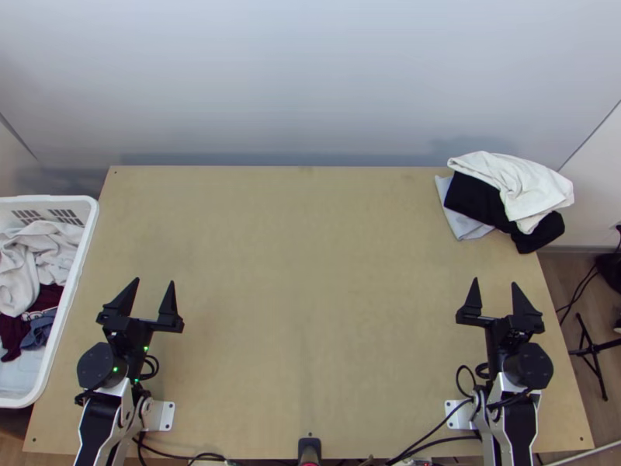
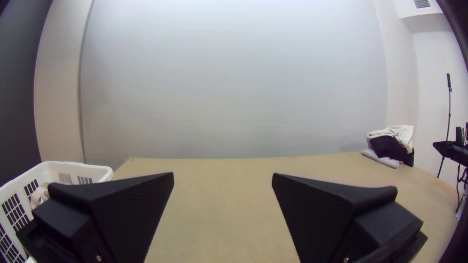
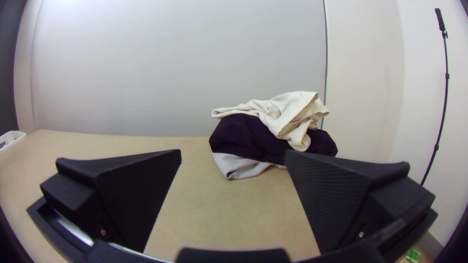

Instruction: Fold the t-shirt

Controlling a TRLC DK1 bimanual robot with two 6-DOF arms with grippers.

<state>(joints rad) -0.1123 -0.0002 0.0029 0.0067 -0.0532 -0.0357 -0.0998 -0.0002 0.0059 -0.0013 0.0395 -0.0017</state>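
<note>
Holds left gripper point(image 1: 155, 281) wide over table point(image 1: 310, 311) | holds right gripper point(image 1: 495, 282) wide too | bears cloth pile point(image 1: 508, 182) at far right corner

You see the right gripper point(image 1: 496, 282) with its fingers wide apart, wooden table point(image 3: 219, 214) between them; past them lies cream cloth point(image 3: 287, 109) bunched on dark cloth point(image 3: 243, 139), pale grey cloth point(image 3: 236, 166) underneath, a white basket point(image 3: 15, 136) well apart, and a thin black pole point(image 3: 445, 87)
</note>
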